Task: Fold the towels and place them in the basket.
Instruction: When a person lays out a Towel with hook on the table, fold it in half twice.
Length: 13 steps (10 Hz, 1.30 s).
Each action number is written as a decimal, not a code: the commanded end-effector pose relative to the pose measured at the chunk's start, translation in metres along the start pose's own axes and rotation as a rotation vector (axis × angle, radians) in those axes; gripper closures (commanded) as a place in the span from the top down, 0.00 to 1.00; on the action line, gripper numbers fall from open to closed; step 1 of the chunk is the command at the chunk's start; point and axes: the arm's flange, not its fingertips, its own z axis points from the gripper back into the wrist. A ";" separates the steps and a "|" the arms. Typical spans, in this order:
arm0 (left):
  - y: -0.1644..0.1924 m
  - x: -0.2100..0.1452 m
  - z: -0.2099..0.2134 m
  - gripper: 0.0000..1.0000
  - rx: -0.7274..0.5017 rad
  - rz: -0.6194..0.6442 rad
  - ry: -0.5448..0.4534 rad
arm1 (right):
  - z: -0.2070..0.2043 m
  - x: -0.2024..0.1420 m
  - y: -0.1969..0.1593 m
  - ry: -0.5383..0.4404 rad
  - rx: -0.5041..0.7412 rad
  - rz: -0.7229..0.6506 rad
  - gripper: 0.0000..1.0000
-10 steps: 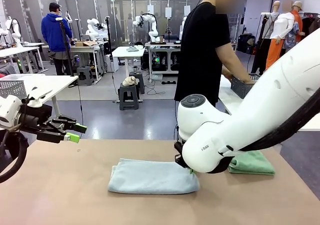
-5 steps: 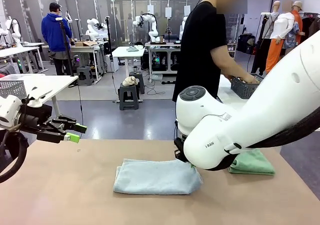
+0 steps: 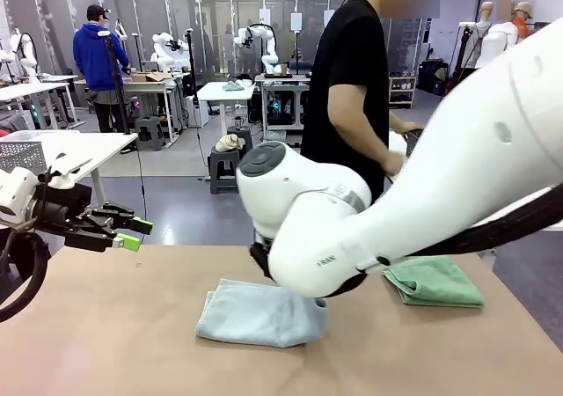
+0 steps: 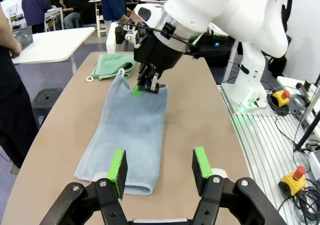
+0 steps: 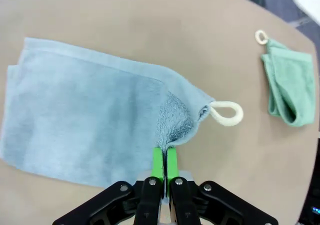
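The pale blue-grey towel (image 3: 251, 315) lies folded lengthwise in the middle of the table. My right gripper (image 5: 164, 157) is shut on its edge near the white loop (image 5: 227, 113), lifting that end over the rest of the cloth; in the left wrist view it (image 4: 142, 88) pinches the towel (image 4: 125, 130) at its far end. The green towel (image 3: 435, 282) lies folded at the right. My left gripper (image 3: 130, 235) hovers open at the table's left side, holding nothing. A person beyond the table has a hand by the dark mesh basket (image 4: 22, 35) on a white side table.
My right arm (image 3: 378, 220) spans the table's middle and hides the blue towel's right end in the front view. A paler mesh basket (image 3: 22, 155) stands on a white table at the far left. Bare tabletop lies in front and to the left.
My right arm has swung left, carrying the blue towel's right end over towards the left, so the cloth looks shorter. The person has stepped left. My left gripper has not moved.
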 end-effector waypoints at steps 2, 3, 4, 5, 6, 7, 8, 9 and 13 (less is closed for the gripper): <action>0.000 0.002 0.001 0.67 0.005 -0.001 -0.012 | -0.006 0.025 0.045 0.003 0.109 -0.057 0.04; 0.000 0.002 0.001 0.67 0.005 -0.001 -0.012 | -0.007 0.030 0.054 0.017 0.173 -0.070 0.04; 0.000 0.002 0.001 0.67 0.005 -0.001 -0.012 | -0.008 0.034 0.060 0.027 0.251 -0.076 0.04; 0.000 0.002 0.001 0.67 0.005 -0.001 -0.012 | -0.011 0.036 0.063 0.069 0.305 -0.082 0.04; 0.000 0.002 0.001 0.67 0.005 -0.001 -0.012 | -0.014 0.037 0.063 0.099 0.352 -0.088 0.04; 0.000 0.002 0.001 0.67 0.005 -0.001 -0.012 | -0.016 0.038 0.062 0.134 0.394 -0.086 0.04; 0.000 0.002 0.001 0.67 0.005 -0.001 -0.012 | -0.018 0.038 0.060 0.138 0.458 -0.093 0.04; 0.000 0.002 0.001 0.67 0.005 -0.001 -0.012 | -0.022 0.039 0.060 0.128 0.492 -0.112 0.04; 0.000 0.002 0.001 0.67 0.005 -0.001 -0.012 | -0.042 0.041 0.064 0.085 0.611 -0.158 0.04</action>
